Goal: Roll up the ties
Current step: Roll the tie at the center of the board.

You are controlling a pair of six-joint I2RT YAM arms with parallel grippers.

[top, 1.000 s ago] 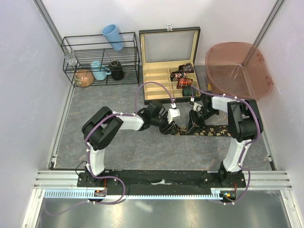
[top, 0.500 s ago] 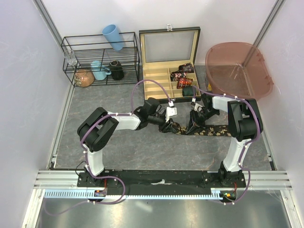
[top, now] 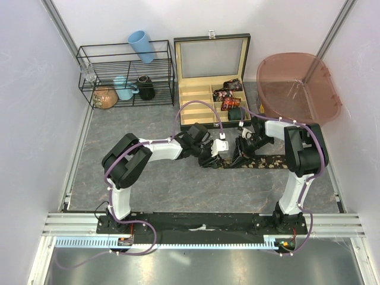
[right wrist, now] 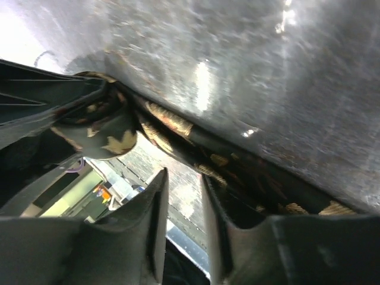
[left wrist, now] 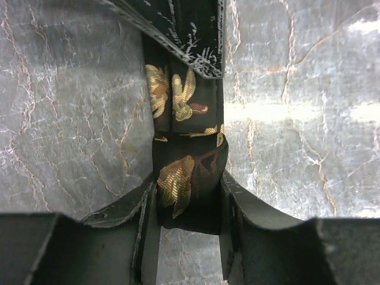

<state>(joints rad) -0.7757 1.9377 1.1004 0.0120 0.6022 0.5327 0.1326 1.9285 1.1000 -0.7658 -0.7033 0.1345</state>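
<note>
The left hand (left wrist: pixel 189 190) was clamped on the end of a dark tie (top: pixel 270 164) with gold leaf prints, the fabric filling the space between its fingers. From there the tie ran flat along the table (top: pixel 119 122) toward the right. It passed just beyond the tips of the right hand (right wrist: pixel 183 178), whose fingers stood slightly apart with nothing between them.

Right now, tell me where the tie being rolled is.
In the top view the tie lies on the table right of centre, in front of the open box; its left end sits in the left claw.
</note>
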